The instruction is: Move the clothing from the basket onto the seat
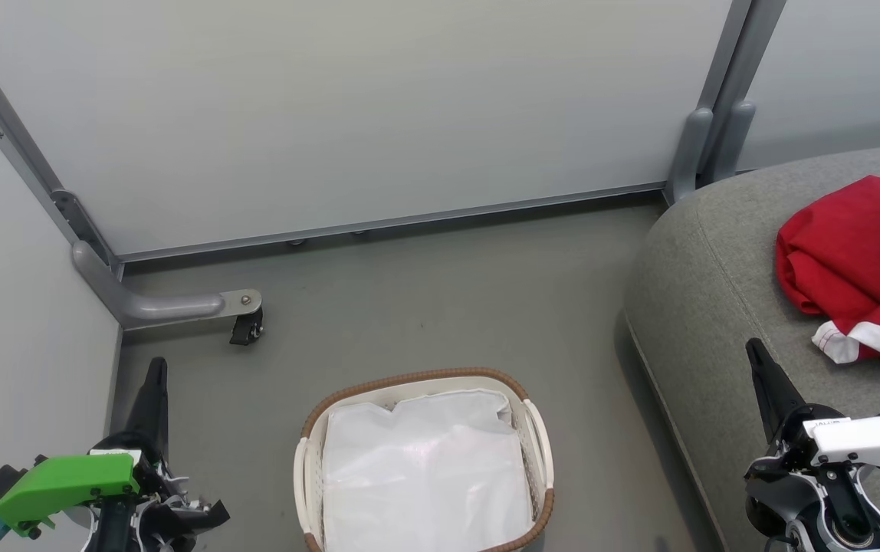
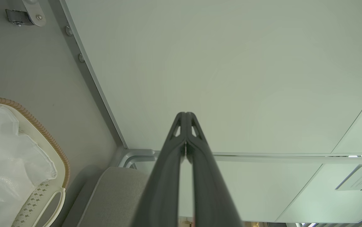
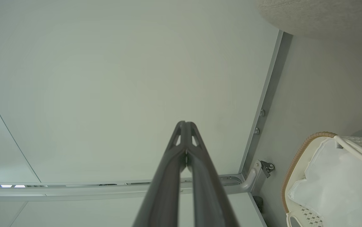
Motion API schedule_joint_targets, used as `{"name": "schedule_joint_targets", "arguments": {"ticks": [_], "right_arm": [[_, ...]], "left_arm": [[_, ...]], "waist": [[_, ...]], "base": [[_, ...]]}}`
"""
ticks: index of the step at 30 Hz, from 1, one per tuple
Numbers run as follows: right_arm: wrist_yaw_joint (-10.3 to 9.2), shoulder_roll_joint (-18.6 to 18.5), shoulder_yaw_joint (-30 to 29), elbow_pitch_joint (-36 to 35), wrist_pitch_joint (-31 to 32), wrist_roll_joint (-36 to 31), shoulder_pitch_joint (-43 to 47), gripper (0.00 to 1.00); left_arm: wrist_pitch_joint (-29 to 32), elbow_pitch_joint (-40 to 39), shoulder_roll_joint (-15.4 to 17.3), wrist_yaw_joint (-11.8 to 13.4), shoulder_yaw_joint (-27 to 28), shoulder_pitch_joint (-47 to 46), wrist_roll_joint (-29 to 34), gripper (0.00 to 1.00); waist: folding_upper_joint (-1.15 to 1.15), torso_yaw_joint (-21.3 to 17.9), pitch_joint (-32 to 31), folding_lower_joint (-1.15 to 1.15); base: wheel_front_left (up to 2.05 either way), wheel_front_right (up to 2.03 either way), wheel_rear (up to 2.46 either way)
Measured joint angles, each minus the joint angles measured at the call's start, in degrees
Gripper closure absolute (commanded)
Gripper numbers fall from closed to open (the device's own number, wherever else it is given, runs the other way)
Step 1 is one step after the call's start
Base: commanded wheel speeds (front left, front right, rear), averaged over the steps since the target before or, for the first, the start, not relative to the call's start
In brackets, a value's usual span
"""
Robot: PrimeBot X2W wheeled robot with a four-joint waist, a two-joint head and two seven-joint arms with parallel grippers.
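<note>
Red clothing lies on the seat, the basket holds just its liner, so we rest left gripper and right gripper, fingers pressed together.

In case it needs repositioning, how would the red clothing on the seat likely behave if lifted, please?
The clothing lies crumpled in folds on the seat, so it would probably hang floppy. It looks thin, so likely light. Loosely bunched, it may unfold when pinched.

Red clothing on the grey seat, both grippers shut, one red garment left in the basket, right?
No: the head view shows the basket holding just its white liner, no red garment. The clothing is on the seat; left gripper and right gripper are shut.
</note>
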Motion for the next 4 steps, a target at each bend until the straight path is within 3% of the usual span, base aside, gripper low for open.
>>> {"name": "schedule_joint_targets", "arguments": {"ticks": [4], "right_arm": [[0.0,0.0,0.0,0.0,0.0,0.0,0.0,1.0]], "left_arm": [[0.0,0.0,0.0,0.0,0.0,0.0,0.0,1.0]], "waist": [[0.0,0.0,0.0,0.0]], "base": [[0.0,0.0,0.0]]}}
